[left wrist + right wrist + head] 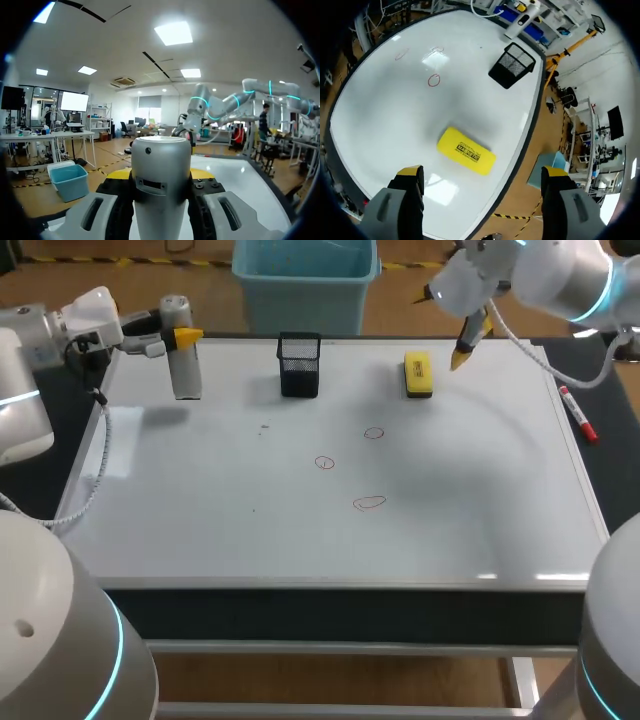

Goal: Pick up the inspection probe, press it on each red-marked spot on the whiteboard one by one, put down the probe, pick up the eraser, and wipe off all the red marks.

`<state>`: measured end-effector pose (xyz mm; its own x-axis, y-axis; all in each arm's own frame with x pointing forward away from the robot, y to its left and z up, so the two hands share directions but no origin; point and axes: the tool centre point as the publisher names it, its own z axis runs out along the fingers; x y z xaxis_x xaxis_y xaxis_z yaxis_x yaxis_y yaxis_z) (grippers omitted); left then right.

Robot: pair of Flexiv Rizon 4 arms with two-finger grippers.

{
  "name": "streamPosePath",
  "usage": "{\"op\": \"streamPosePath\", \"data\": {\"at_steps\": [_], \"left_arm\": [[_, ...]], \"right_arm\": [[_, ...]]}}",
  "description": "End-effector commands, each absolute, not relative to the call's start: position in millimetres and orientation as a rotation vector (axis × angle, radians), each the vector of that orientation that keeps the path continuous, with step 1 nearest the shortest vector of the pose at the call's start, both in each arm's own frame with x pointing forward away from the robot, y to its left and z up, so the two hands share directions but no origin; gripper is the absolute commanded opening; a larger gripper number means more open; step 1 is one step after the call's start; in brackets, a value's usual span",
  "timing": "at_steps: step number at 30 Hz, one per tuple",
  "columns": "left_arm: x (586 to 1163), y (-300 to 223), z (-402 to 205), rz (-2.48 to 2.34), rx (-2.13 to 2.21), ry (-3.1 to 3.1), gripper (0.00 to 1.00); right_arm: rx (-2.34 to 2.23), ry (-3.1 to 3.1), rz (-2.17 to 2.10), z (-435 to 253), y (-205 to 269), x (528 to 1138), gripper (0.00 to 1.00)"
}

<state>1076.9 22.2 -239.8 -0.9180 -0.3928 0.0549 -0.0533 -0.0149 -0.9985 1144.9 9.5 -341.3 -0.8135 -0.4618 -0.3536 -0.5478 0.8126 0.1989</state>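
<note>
Inspection probe stands upright at the whiteboard's far-left corner, clamped high between my left fingers. It looks rigid and smooth, likely slippery. My right fingers hang wide open, holding nothing, over the eraser.

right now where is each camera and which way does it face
Head view: above, behind; looks down on the whiteboard; both arms show.
Left wrist view: looks level across the whiteboard; left jaws shut on the inspection probe.
Right wrist view: looks down on the eraser; right jaws open.
Head and right wrist share eraser, red marks, mesh cup.
</note>
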Motion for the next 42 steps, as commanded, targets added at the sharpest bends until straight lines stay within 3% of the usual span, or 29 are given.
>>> {"op": "streamPosePath", "data": {"at_steps": [1,21,42], "left_arm": [[1076.5,21.7,-239.6,-2.025,-0.47,2.012,0.0],[1076.5,21.7,-239.6,-2.025,-0.47,2.012,0.0],[1076.5,21.7,-239.6,-2.025,-0.47,2.012,0.0]], "right_arm": [[-1.516,2.722,-0.247,-335.4,13.0,1144.5,1.0],[-2.274,2.345,-0.271,-373.8,31.0,1137.1,1.0],[-2.251,2.355,-0.13,-407.0,22.7,1137.4,1.0]]}}
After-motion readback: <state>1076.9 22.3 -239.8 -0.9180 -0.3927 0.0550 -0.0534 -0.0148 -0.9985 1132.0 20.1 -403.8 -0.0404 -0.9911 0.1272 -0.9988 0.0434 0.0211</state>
